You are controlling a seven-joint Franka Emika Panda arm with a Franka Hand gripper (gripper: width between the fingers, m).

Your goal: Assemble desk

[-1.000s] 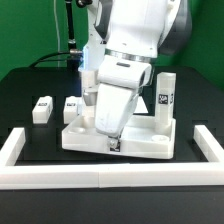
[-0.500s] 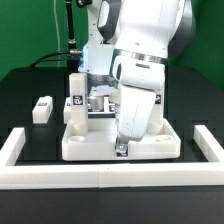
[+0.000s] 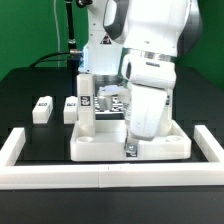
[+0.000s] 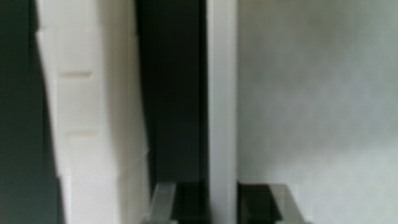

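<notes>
The desk's white rimmed tabletop [image 3: 100,148] lies flat just behind the front border wall. Two square tagged legs stand upright at the corners of it on the exterior view's left and right. Two more legs [image 3: 42,108] [image 3: 70,107] lie on the black table to the left. My gripper [image 3: 130,148] points down and is shut on the tabletop's front rim. In the wrist view that rim [image 4: 221,90] runs as a thin white strip between my gripper [image 4: 217,188] fingers [image 4: 178,205]. The arm hides the tabletop's right rear part.
The low white U-shaped border wall [image 3: 100,177] runs along the front and both sides, close to the tabletop; it also shows in the wrist view [image 4: 89,120]. The marker board [image 3: 112,101] lies behind the tabletop. A green wall is at the back.
My gripper has moved toward the exterior view's right, holding the front rim, and the tabletop with its two upright legs has slid and turned with it. The two lying legs stayed put.
</notes>
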